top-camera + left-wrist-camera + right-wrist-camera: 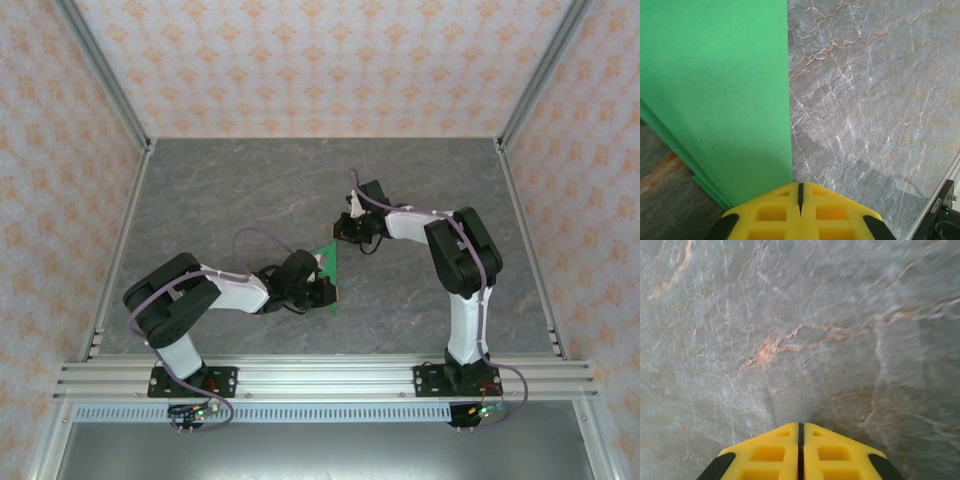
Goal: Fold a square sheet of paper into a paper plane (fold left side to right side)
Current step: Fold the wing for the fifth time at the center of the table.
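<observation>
Left gripper: yellow fingers pressed together, tips right at the lower edge of the thin bright green folded sheet of paper; can't tell if a layer is pinched. Stacked edges show at the paper's lower left, so several folds look done. From above, the paper is a narrow pointed strip mid-table, between the two grippers. Right gripper: fingers also together, holding nothing, over bare grey marbled tabletop. Judged late stage; whether the wing folds are finished isn't visible.
</observation>
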Controlling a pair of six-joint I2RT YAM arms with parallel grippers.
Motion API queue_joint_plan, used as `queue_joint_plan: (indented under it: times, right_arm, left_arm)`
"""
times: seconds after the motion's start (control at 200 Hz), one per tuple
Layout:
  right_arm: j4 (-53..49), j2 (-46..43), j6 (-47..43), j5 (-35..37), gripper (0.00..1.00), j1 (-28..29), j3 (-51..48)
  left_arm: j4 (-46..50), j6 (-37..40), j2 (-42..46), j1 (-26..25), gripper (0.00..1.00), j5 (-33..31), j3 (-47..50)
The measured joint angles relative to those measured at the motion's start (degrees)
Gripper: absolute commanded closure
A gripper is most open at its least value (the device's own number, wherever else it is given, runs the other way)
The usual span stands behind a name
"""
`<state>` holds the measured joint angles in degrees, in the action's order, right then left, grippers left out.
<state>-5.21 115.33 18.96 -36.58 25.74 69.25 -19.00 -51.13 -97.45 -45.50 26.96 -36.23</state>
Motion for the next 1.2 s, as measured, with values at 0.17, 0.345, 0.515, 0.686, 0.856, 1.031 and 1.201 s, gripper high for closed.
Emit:
queue_joint_plan:
  times: [0.17, 0.345, 0.515, 0.686, 0.856, 1.031, 1.201]
  right_arm:
    - [-0.35, -3.54, -0.15, 0.76, 0.90, -0.37, -3.10]
    - [1.62, -14.01, 1.79, -0.59, 0.90, 0.74, -12.63]
    - [6.21, -16.87, 5.92, -3.15, 0.90, 4.72, -18.93]
    - [9.53, -14.08, 9.14, -4.85, 0.90, 7.30, -20.31]
    - [9.84, -10.16, 10.51, -5.46, 0.90, 7.48, -18.84]
    - [6.03, -9.29, 10.58, -4.37, 0.91, 7.76, -16.22]
    - [4.04, -8.70, 10.49, -4.35, 0.91, 7.80, -14.88]
  left_arm:
    - [0.24, 0.00, 0.22, 0.00, 1.00, 0.00, 0.02]
    - [0.74, 0.00, 0.46, 0.00, 1.00, -0.02, 0.02]
    - [1.09, 0.02, 0.68, 0.00, 1.00, -0.02, 0.07]
    - [1.64, 0.04, 0.98, 0.00, 1.00, -0.02, 0.07]
    - [2.60, 0.22, 2.34, 0.00, 1.00, -0.17, 0.85]
    - [5.66, 0.42, 6.27, 0.00, 0.99, 0.02, 1.53]
    - [6.82, 0.63, 10.01, -0.02, 0.97, 1.18, 1.55]
